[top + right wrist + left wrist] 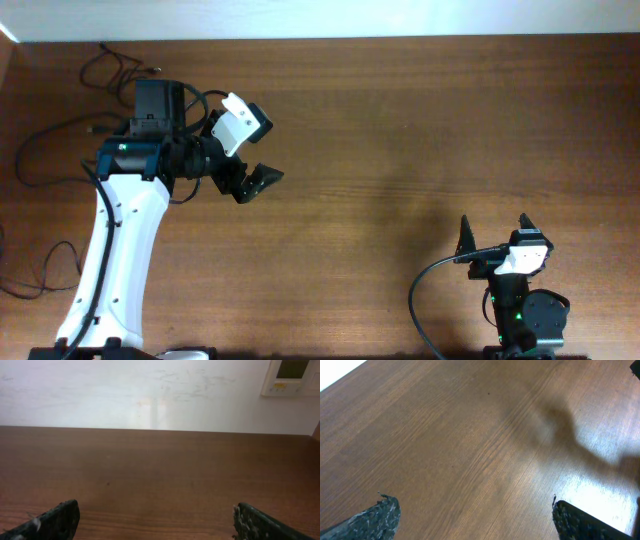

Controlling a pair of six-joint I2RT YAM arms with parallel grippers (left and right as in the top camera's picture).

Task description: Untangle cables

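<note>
Right end effector (155,510) spread wide, wood-grain table (160,470), white wall (100,395) beyond

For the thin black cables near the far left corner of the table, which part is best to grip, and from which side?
Probably the looped bunch of the cables, near the far edge of the table. It lies flat, so come from above with the open left gripper, jaws across the strands. The left arm covers part of them.

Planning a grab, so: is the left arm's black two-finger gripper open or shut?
Open: on the left gripper, the fingertips stand far apart, brown wooden table between.
</note>
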